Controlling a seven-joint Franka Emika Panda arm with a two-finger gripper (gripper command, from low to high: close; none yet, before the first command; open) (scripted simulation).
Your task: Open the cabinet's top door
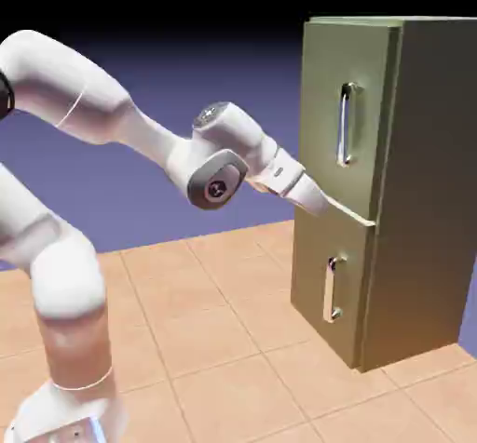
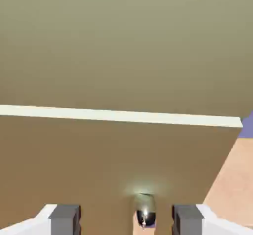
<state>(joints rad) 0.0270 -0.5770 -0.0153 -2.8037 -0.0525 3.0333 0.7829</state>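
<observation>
Tool (image 1: 320, 201), fingers spread and empty, at mid-frame against the olive cabinet (image 1: 424, 190), at the seam below the top door (image 1: 352, 115). Approach step: next move probably requires rising to the long silver handle (image 1: 347, 123) at upper right and closing on it.

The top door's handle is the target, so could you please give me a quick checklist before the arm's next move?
1. Pincer open: ok, fingers apart with nothing clamped.
2. Pincer lined up with the top door's handle: not ok; it sits at the seam between the doors, and the hand view shows the lower handle between the fingers.
3. Top door shut: ok, flush with the cabinet.
4. Contact with the cabinet front: cannot tell.
5. Top handle visible in the hand view: not ok.
</observation>
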